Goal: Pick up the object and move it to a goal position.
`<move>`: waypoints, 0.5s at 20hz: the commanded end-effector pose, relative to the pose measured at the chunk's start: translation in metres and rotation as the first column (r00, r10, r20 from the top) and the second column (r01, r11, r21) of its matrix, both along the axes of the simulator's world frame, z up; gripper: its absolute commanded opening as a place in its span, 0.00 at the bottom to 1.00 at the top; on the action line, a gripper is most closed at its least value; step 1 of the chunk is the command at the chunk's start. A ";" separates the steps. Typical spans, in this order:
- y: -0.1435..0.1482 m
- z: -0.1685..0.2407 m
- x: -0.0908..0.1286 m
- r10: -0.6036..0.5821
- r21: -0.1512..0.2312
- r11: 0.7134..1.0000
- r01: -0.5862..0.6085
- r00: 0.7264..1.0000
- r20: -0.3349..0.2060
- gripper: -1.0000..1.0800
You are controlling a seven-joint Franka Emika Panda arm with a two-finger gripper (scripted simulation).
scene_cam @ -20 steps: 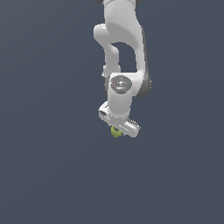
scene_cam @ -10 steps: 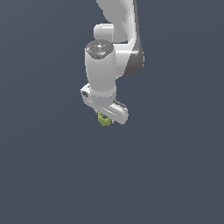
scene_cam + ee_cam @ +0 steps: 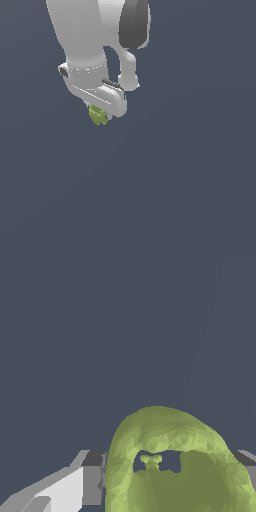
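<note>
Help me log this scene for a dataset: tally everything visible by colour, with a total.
Yellow-green: 1, the lumpy object held in the gripper
White: 1, the arm with its gripper
Total: 2

A white gripper (image 3: 101,111) with dark grey fingers (image 3: 93,476) holds between them the yellow-green object (image 3: 98,116), its hollow dark; slate-grey backdrop.

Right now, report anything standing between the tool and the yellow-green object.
Nothing does: the yellow-green object sits in the tool, fingers on either side of it. Only plain dark background surrounds them; no goal marker shows.
</note>
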State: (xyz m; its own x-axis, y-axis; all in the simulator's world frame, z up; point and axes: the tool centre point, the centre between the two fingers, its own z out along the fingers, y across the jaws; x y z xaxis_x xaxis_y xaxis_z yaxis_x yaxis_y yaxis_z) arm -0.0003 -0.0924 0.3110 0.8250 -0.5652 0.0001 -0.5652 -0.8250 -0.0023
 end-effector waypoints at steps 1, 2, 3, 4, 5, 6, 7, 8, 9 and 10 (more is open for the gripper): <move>-0.015 0.027 -0.002 0.000 0.000 1.000 0.000 1.000 -0.001 0.00; -0.021 0.038 -0.002 0.000 0.000 1.000 0.000 1.000 -0.001 0.00; -0.027 0.048 -0.003 0.001 0.000 1.000 -0.001 1.000 -0.001 0.00; -0.033 0.058 -0.003 0.001 0.000 1.000 -0.001 1.000 -0.001 0.00; -0.039 0.068 -0.003 0.001 0.000 1.000 -0.001 1.000 -0.001 0.00; -0.044 0.078 -0.004 0.001 0.000 1.000 -0.001 1.000 -0.001 0.00; -0.049 0.087 -0.004 0.001 -0.001 1.000 -0.001 1.000 -0.001 0.00; -0.054 0.096 -0.004 0.001 -0.001 1.000 -0.001 1.000 -0.001 0.00; -0.059 0.104 -0.004 0.001 -0.001 1.000 -0.001 1.000 -0.001 0.00; -0.063 0.112 -0.004 0.001 -0.001 1.000 -0.001 1.000 -0.001 0.00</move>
